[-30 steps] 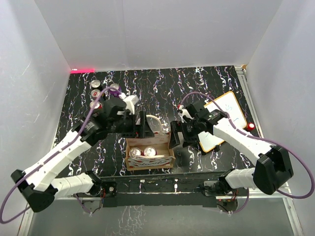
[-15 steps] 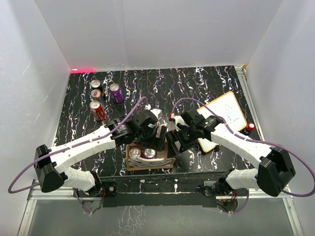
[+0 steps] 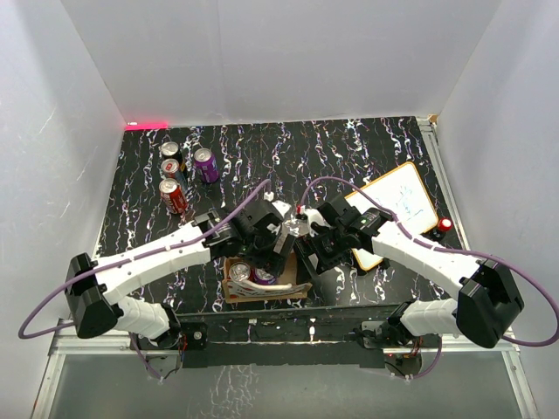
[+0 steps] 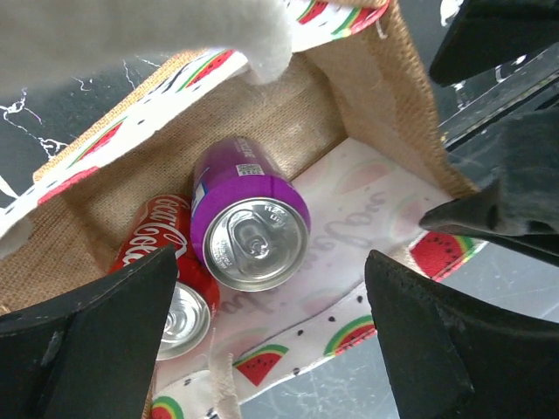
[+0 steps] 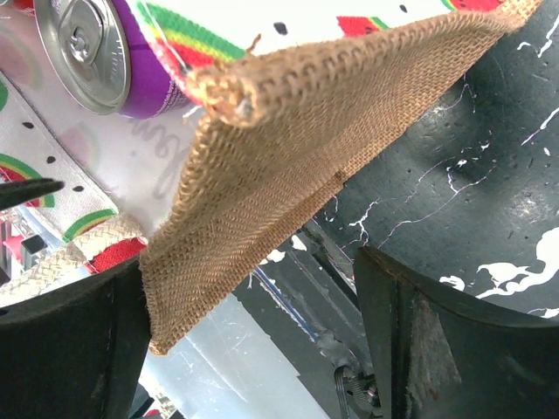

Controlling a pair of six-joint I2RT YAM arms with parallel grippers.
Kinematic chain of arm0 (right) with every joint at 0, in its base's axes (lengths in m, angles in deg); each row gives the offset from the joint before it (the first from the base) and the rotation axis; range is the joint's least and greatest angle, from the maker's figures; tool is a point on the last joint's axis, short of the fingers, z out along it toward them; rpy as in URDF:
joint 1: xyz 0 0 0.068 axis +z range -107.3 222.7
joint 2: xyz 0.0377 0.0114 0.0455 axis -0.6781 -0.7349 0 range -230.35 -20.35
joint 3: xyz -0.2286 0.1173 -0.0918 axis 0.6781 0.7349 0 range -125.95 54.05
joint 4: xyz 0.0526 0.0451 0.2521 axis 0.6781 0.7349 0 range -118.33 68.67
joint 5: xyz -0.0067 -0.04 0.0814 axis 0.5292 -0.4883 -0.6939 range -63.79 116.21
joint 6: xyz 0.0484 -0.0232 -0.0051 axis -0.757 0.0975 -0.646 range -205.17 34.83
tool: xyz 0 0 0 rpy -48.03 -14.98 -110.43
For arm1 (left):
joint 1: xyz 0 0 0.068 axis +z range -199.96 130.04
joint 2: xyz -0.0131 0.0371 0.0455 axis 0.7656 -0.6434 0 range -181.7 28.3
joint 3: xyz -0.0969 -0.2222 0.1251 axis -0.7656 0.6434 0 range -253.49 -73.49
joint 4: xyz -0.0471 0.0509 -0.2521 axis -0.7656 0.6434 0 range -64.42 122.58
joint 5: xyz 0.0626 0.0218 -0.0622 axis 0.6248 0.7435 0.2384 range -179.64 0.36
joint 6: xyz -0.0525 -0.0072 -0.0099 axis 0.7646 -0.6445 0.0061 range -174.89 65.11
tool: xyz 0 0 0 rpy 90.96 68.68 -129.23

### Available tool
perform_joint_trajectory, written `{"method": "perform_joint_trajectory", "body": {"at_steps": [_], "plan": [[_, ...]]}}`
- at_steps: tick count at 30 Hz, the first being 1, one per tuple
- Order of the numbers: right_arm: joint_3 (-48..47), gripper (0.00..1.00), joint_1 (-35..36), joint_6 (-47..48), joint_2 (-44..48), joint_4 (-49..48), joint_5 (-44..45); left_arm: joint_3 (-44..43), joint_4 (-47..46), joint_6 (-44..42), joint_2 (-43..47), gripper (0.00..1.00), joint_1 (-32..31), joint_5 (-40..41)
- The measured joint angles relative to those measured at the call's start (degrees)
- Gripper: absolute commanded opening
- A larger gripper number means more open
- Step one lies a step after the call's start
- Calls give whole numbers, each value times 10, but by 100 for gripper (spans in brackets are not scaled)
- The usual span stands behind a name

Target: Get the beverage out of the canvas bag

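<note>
The tan canvas bag [image 3: 301, 285] stands at the near edge of the table, with watermelon-print trim and a cream handle [image 3: 266, 281]. In the left wrist view a purple can [image 4: 251, 218] and a red Coca-Cola can [image 4: 166, 262] stand upright inside the bag [image 4: 384, 113]. My left gripper [image 3: 278, 244] hangs over the bag's opening, open and empty [image 4: 279, 349], above the purple can. My right gripper [image 3: 307, 255] is open at the bag's right wall [image 5: 306, 148], whose lower corner lies between its fingers, next to the left one. The purple can [image 5: 96, 52] shows just beyond that wall.
Several cans stand at the back left: red and silver ones [image 3: 173, 194] and a purple one [image 3: 206, 164]. An orange-framed whiteboard [image 3: 397, 209] lies at the right, with a red button [image 3: 445, 224] beside it. White walls close in the table.
My left gripper has come down lower over the bag's opening. My right gripper has moved left and closer to the bag's right wall.
</note>
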Motion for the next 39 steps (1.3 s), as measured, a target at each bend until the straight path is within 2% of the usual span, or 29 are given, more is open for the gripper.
{"method": "perform_joint_trajectory", "body": {"at_steps": [10,18,26,35,39], "plan": [[2,87,-3,-5,-10,2,11,0,25,-111,-63,89,0,-30],[6,87,-7,-14,-14,8,27,-13,38,-184,-102,84,-1,-43],[6,85,-2,-32,-14,18,59,28,-14,-191,-93,87,0,-40],[2,80,-5,-39,-15,20,80,65,-77,-174,-81,83,0,-31],[2,80,-7,-40,-15,19,81,78,-92,-160,-71,87,0,-24]]}}
